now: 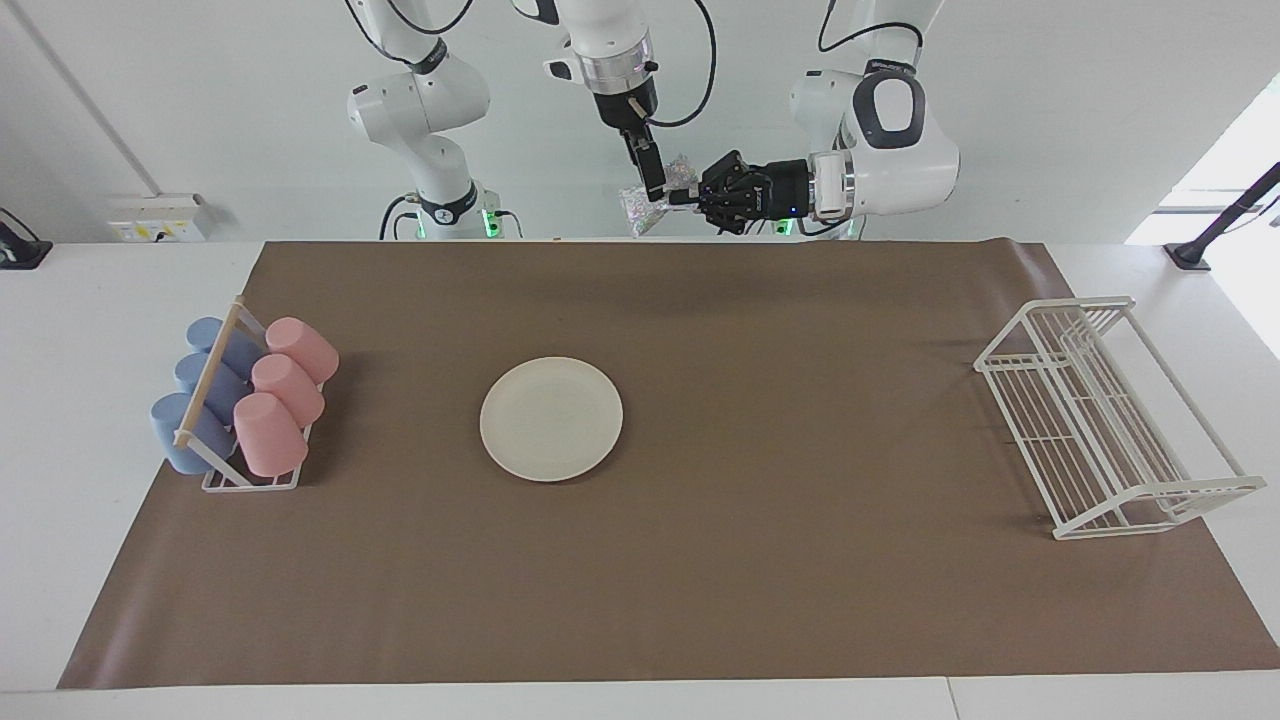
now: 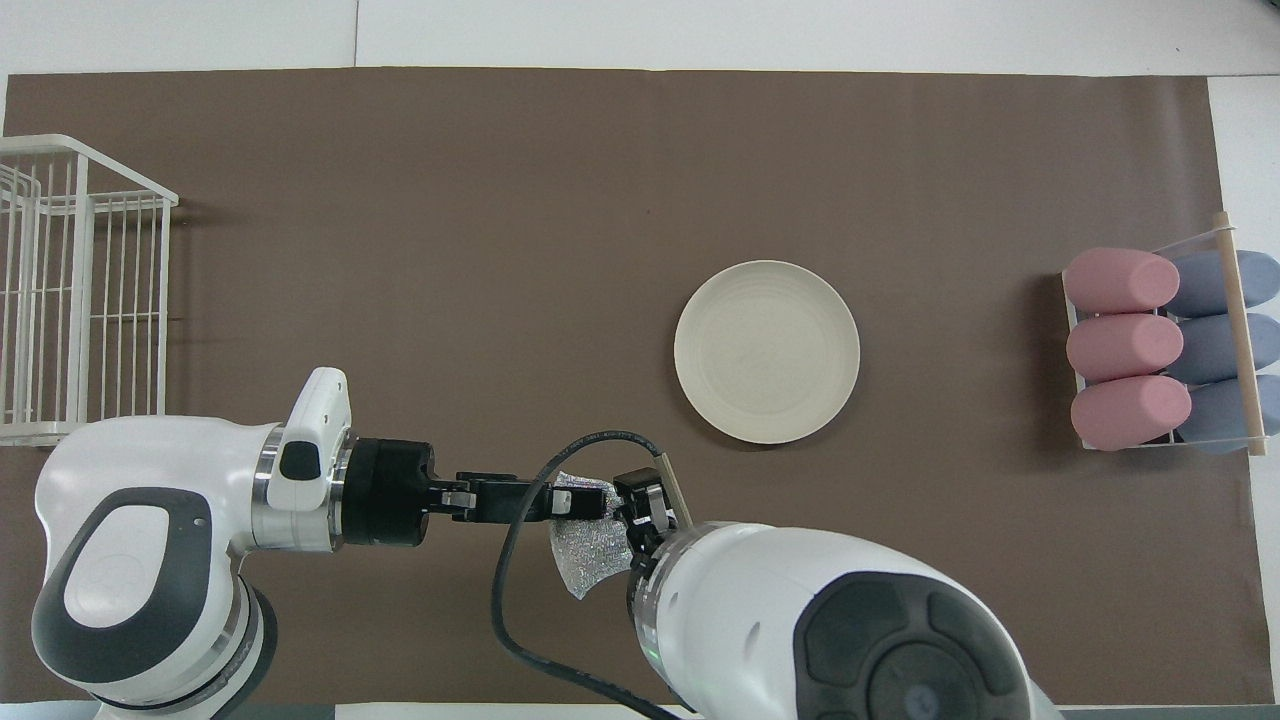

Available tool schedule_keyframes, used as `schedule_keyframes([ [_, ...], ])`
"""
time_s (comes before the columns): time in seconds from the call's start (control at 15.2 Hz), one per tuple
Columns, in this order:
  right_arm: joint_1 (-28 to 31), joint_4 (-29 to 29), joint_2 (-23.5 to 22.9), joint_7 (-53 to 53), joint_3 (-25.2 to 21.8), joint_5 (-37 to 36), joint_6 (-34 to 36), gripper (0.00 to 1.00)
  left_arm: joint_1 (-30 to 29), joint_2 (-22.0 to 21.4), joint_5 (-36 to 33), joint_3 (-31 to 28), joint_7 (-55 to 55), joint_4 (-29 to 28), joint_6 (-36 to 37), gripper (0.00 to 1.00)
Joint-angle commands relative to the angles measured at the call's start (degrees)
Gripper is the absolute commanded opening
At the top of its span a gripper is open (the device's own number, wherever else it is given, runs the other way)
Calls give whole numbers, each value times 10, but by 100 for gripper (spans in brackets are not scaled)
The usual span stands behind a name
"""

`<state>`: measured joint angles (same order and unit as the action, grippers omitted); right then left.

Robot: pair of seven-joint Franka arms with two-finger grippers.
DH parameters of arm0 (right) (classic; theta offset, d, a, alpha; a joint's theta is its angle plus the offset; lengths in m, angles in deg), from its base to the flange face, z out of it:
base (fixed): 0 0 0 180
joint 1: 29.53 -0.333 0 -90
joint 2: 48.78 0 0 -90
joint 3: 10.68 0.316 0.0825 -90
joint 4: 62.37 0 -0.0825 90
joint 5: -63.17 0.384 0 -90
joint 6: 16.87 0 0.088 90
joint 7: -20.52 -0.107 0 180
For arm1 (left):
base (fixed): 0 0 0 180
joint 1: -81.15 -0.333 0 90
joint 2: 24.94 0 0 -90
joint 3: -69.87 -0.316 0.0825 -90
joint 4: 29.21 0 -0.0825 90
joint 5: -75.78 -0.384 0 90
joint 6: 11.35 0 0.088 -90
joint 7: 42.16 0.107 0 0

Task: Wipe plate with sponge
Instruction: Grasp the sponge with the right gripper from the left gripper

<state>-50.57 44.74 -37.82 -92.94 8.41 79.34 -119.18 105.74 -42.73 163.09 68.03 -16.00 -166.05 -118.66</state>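
The cream-white plate lies flat on the brown mat, somewhat toward the right arm's end. The silvery mesh sponge hangs in the air over the mat's edge nearest the robots, between the two grippers. My left gripper reaches in level and is shut on the sponge. My right gripper points down at the same sponge and touches it. Both grippers are well above the table and nearer the robots than the plate.
A rack holding pink cups and blue cups stands at the right arm's end. A white wire dish rack stands at the left arm's end.
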Motion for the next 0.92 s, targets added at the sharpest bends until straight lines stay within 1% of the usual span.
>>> schedule_keyframes([
  [0.0, 16, 12, 7, -4, 2, 11, -16, 100, 12, -22, 16, -10, 12, -24, 4, 0],
  [0.13, 33, 11, 6, -1, 2, 6, -25, 100, 7, -27, 15, -11, 13, -27, 18, 0],
  [0.2, 36, 13, 6, -2, 3, 6, -45, 100, 6, -28, 15, -12, 13, -27, 20, 0],
  [0.39, 36, 18, 6, -4, 3, 6, -84, 100, 5, -29, 15, -12, 13, -31, 23, 0],
  [0.59, 32, 24, 6, -7, 4, 9, -90, 100, 0, -29, 15, -12, 13, -32, 28, 0],
  [0.86, 27, 52, 12, -6, 5, 14, -126, 100, -2, -29, 14, -12, 12, -32, 32, 0],
])
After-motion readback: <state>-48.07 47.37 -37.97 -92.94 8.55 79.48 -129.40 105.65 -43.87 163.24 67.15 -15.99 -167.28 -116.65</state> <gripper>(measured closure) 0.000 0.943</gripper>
